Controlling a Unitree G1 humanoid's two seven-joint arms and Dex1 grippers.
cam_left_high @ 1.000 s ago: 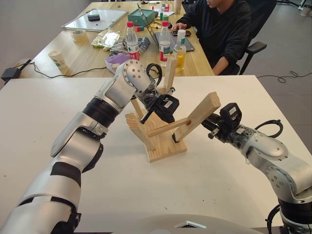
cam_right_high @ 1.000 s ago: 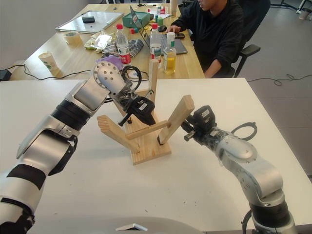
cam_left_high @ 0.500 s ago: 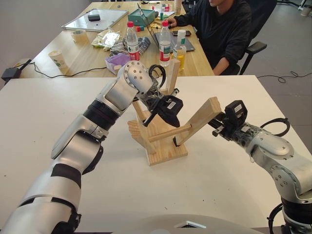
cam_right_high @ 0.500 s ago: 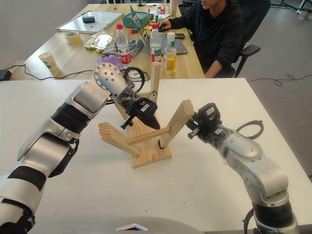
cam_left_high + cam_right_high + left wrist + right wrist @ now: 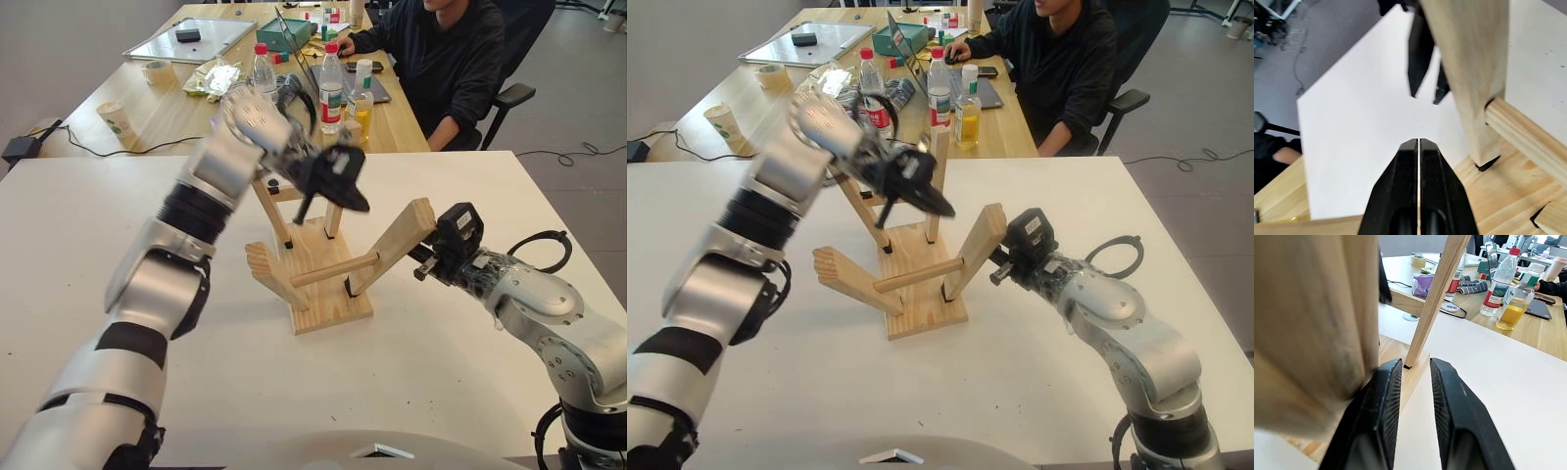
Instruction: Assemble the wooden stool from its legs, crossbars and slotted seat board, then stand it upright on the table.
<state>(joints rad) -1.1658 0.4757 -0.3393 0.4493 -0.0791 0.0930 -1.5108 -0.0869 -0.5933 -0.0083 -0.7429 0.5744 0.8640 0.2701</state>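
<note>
Change lies with the left arm: half a second ago the left gripper sat low among the legs, close over the crossbar; it has since lifted clear and hangs above the two far legs, at 12 o'clock of the stool. Its fingers are pressed together with nothing between them. The right gripper has kept its place at 3 o'clock of the stool, against the upper end of the right-hand leg. Its fingers stand a narrow gap apart, empty, with the leg lying along the outside of one finger. The stool has barely shifted.

It rests at the middle of the white table. Behind, at 12 o'clock, is a wooden table with bottles and, toward 10 o'clock, a paper cup.

The stool is upside down: the seat board lies flat on the table, its long axis running roughly from 11 to 5 o'clock, and the legs point up and splay outward. The near-left leg leans toward 9 o'clock, the right-hand one toward 3. The crossbar joins these two, running from 9 to 3 o'clock and rising a little toward 3.
</note>
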